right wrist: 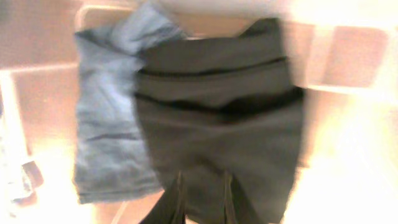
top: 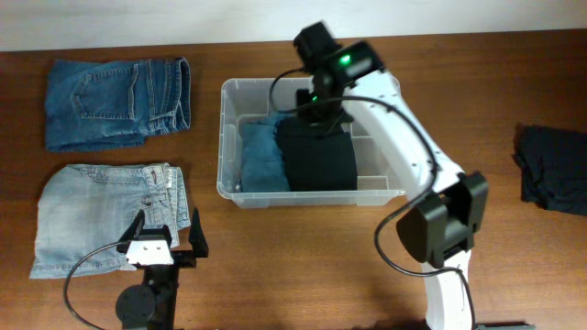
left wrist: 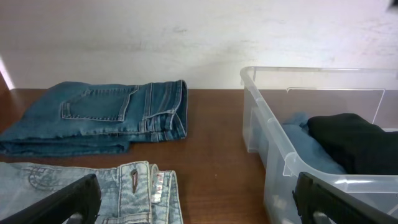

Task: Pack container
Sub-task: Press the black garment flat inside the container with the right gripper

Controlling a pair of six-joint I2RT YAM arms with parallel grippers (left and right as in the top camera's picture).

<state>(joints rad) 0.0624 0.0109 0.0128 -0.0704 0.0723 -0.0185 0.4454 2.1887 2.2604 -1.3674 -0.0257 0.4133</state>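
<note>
Jaws of the right gripper [right wrist: 204, 193] stand narrowly parted over the folded black garment [top: 316, 158]; grip cannot be told. Directly beneath lies the clear rectangular plastic container [top: 223, 137], long axis left-right. The left gripper [top: 167, 231], jaws wide open, is well apart.

Brown wooden worktop [top: 275, 275] noted, backed by a pale wall [left wrist: 124, 37]. Folded dark-blue jeans [top: 117, 90] are laid at the far left, back pocket turned up and waistband to the right in the overhead view. Nearer the front edge, folded light-blue jeans [top: 103, 218] are laid flat, with a strip of bare wood left between the two pairs; a pale label is seen at the waistband. At the far right a crumpled dark navy garment [top: 553, 170] is seen, cut off by the frame edge; its kind cannot be told.
</note>
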